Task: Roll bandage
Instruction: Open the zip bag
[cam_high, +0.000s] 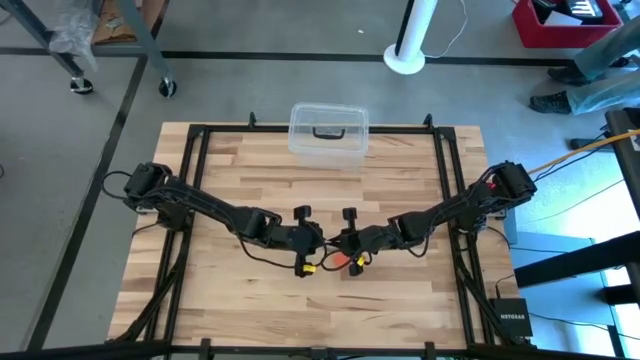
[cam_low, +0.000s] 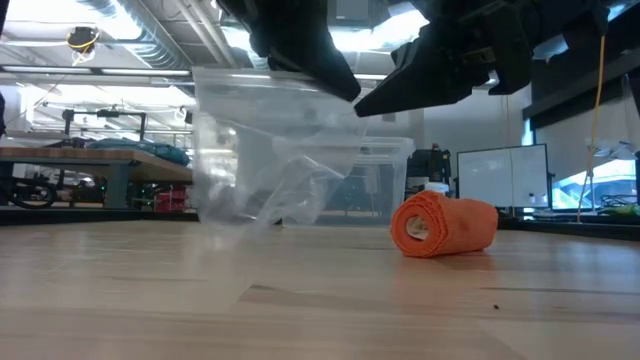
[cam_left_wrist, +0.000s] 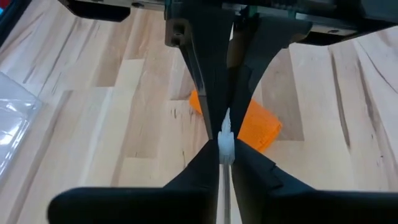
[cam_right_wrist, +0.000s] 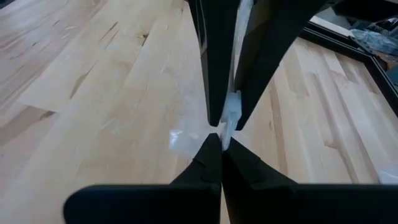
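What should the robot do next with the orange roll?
Probably lift both arms clear and stop. The bandage already lies as a tight orange roll on the wooden table, touched by nothing. The left tool and the right tool both hang above it, both pinching a large clear plastic bag, not the roll.

Both arms angled inward; left claw (cam_high: 318, 243) and right claw (cam_high: 338, 243) closed, tips adjacent.
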